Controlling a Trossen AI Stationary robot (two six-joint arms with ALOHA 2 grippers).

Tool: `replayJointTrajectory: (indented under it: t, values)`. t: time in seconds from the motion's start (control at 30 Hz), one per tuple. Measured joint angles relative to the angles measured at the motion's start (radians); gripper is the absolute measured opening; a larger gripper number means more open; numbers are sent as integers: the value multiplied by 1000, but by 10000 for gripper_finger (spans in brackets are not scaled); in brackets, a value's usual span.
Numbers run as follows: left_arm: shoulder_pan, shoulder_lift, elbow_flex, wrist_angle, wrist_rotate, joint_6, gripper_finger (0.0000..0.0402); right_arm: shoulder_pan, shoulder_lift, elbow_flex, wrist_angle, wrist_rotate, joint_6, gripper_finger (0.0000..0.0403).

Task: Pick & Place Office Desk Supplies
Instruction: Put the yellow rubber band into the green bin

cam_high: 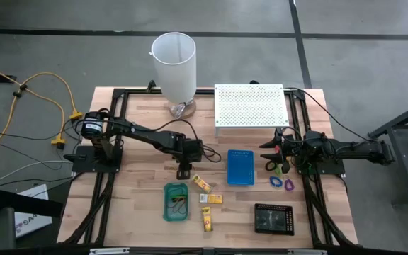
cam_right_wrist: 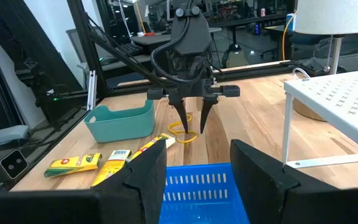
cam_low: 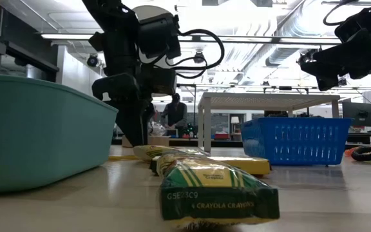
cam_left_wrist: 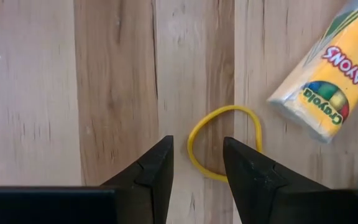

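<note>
Left gripper jaws spread, tips astride near edge of yellow band on bench; right gripper jaws released, waiting to the right of blue tray.

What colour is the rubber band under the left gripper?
Yellow. The rubber band lies on the wood between the open left gripper fingers, clearest in the left wrist view.

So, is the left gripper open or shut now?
Open. The left gripper shows a clear gap between its fingers, poised over the yellow rubber band lying on the table.
</note>
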Motion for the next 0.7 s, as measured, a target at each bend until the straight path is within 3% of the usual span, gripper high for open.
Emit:
replayJointTrajectory:
  t: [0.7]
  values:
    - [6,55,3,-16,143,-80,134,0,0,0,3,0,0,166]
